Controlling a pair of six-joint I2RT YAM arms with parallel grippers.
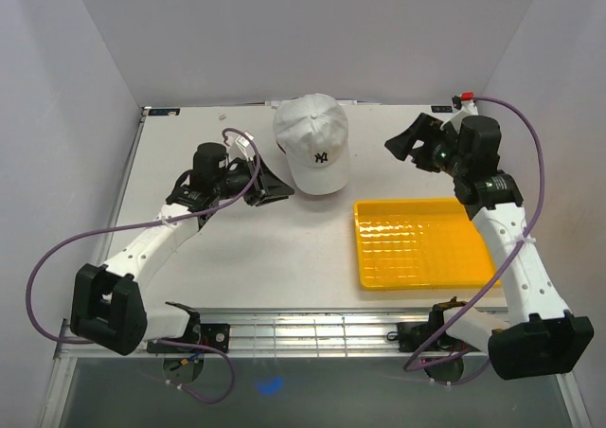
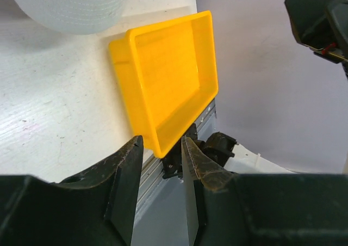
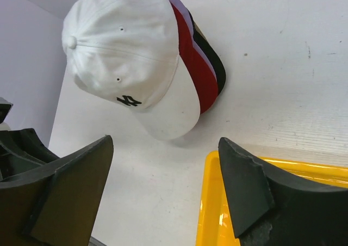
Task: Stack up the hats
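The hats are piled into one stack at the back middle of the table. A white hat (image 1: 312,142) with a dark NY logo lies on top. In the right wrist view the white hat (image 3: 128,61) covers the others, and only the brims of a red hat (image 3: 198,72), a lavender hat (image 3: 191,25) and a black hat (image 3: 216,66) peek out on its right. My left gripper (image 1: 270,187) hovers just left of the stack's brim, open and holding nothing (image 2: 160,148). To the right of the stack, my right gripper (image 1: 402,144) is raised and open wide, also holding nothing (image 3: 166,142).
A yellow tray (image 1: 358,239) sits at the front right of the table, below the right gripper (image 3: 206,202) and facing the left wrist camera (image 2: 122,77). White walls close in the back and both sides. The metal rail runs along the near edge.
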